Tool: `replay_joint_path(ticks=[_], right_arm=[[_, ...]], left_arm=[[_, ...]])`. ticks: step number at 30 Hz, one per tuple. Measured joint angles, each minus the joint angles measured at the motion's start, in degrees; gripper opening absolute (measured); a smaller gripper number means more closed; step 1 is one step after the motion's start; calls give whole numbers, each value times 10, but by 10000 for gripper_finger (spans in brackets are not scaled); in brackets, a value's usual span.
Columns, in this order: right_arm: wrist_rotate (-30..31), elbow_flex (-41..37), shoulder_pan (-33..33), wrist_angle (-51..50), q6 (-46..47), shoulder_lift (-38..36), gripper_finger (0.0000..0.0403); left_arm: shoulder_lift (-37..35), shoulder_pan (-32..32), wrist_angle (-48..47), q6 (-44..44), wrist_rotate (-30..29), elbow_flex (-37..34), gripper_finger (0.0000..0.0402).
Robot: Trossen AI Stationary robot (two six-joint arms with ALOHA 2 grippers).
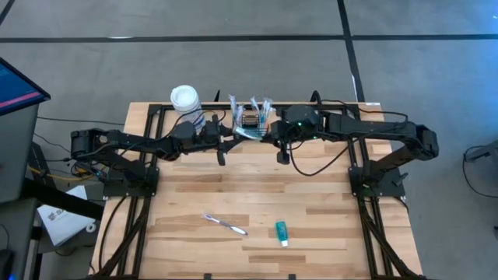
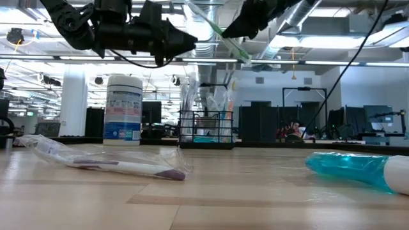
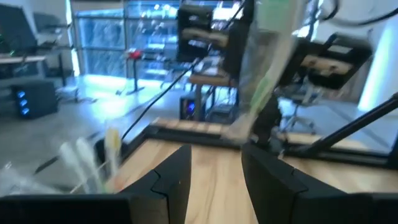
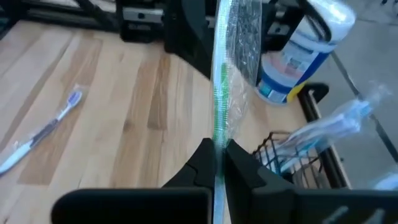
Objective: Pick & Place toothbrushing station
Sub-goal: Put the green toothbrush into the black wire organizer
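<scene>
The toothbrushing station, a black wire basket point(image 1: 250, 120) point(image 2: 206, 131), stands on its base at the table's far edge with several wrapped brushes upright in it. My right gripper point(image 4: 217, 149) point(image 1: 266, 138) hangs just near of the basket, well above the table, shut on a green toothbrush in a clear wrapper point(image 4: 219, 87) point(image 2: 220, 32). My left gripper point(image 3: 214, 180) point(image 1: 226, 141) floats level to the left of it, open, with nothing between its fingers. Ahead of those fingers the held brush point(image 3: 267, 81) shows blurred. My right gripper pinches the wrapped green toothbrush between its two fingers, on the thin green shaft point(image 4: 218, 134) through the wrapper. The fingers slant down from the table's right, and the brush runs crosswise to them. It is lifted clear of table and basket, tilted.
A white-lidded round canister point(image 1: 187, 101) point(image 2: 123, 108) stands left of the basket. On the near half of the table lie a wrapped purple-tipped toothbrush point(image 1: 226, 225) point(image 2: 115, 165) and a teal toothpaste tube point(image 1: 281, 232) point(image 2: 358, 169). Bare wood lies between them and the arms.
</scene>
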Motion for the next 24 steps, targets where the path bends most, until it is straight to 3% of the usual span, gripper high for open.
replay_joint_path(ticks=[24], right_arm=[[0, 0, 26, 93, 28, 13, 7]], left_arm=[[0, -40, 168, 9, 17, 0, 135]])
